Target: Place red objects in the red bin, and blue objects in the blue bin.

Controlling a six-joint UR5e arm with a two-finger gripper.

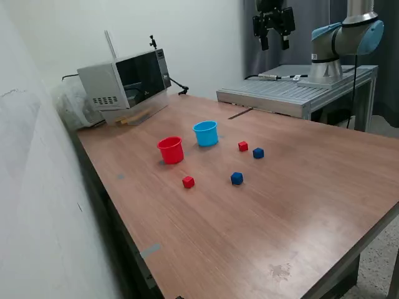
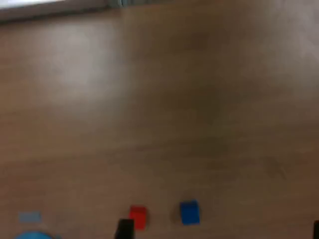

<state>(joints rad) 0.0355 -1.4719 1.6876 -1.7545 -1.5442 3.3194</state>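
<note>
Red cubes and blue cubes lie loose on a brown wood-grain tabletop (image 1: 299, 205), none of them in a cup. Nearest in the exterior view are one red cube (image 1: 188, 182) and, toward that view's right of it, one dark blue cube (image 1: 237, 179), apart from each other. Farther back sit the second red cube (image 1: 242, 146) and the second blue cube (image 1: 258, 152), just beside one another but not clearly touching. Behind the nearer red cube stands the red cup (image 1: 171, 150), upright, and next to it on the exterior view's right the light blue cup (image 1: 206, 133), also upright; the two cups are close together, with a small gap.

The near part of the tabletop carries a small pale mark (image 1: 149, 250) by its edge and a dull stain (image 1: 280, 270) near the front. A white wall runs along the exterior view's left side.

At the far corner of the tabletop sits a white microwave (image 1: 126, 81) with a dark door. To the exterior view's right of it a grey metal platform (image 1: 293, 93) carries the arm's base (image 1: 333, 56). The gripper (image 1: 274, 42) hangs high above the far edge, well clear of everything, its fingers apart and holding nothing.

The wrist view is blurred; it shows bare wood grain with a red cube (image 2: 138, 217) and a blue cube (image 2: 189, 212) near each other, and a sliver of the light blue cup (image 2: 33, 235).
</note>
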